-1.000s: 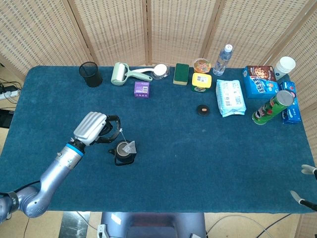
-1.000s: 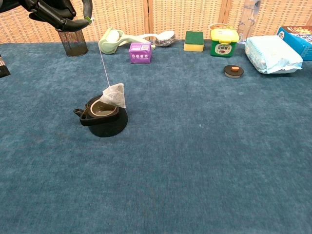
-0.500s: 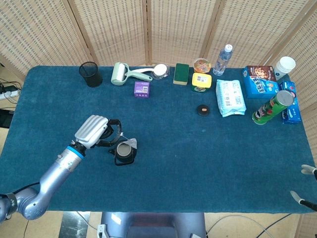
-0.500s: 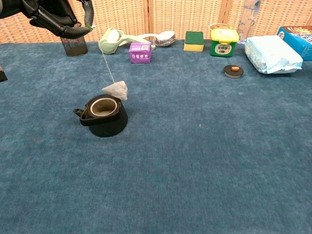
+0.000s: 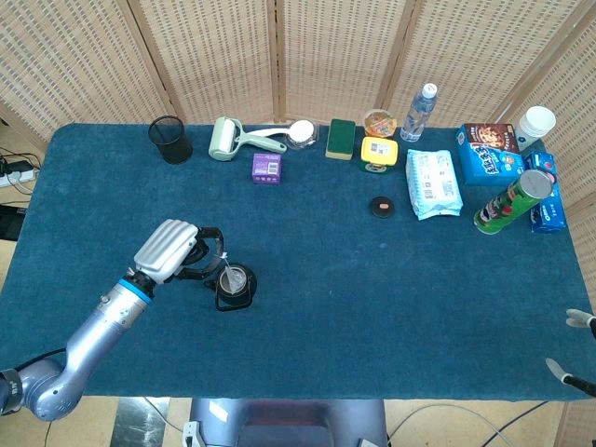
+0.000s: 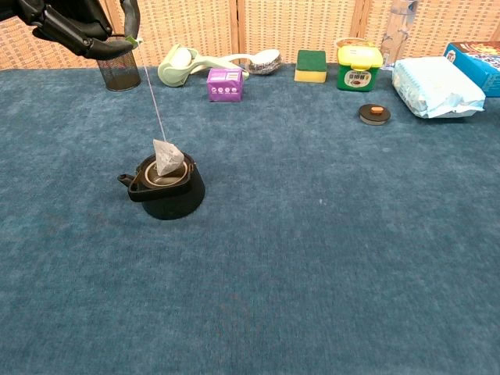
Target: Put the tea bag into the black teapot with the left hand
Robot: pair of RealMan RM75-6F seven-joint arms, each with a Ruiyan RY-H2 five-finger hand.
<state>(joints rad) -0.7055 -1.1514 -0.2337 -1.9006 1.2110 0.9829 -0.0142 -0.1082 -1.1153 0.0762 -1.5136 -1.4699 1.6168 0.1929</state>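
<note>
Now, left hand (image 5: 170,250): fingers curled in, pinching the small tag at the top of the tea bag's string; in the chest view the hand (image 6: 74,25) sits at the upper left edge of the frame, well above the pot
String (image 6: 151,90): runs taut and slightly slanted from the pinched tag down to the bag
Tea bag (image 6: 166,157): a pale pyramid hanging at the mouth of the pot, its lower part dipping inside the rim, its upper corner above it
Black teapot (image 6: 167,191): lidless, standing upright on the blue cloth at left of centre in the chest view; in the head view the teapot (image 5: 233,290) lies just right of the fingertips, lower left of the frame
Right hand (image 5: 579,346): only pale fingertips show at the lower right edge of the head view; whether spread or closed cannot be told
Small round lid (image 5: 381,206): lying on the cloth right of centre, well apart from the pot
Back row: black mesh cup (image 5: 170,139) at upper left, purple box (image 5: 266,168) near the middle
</note>
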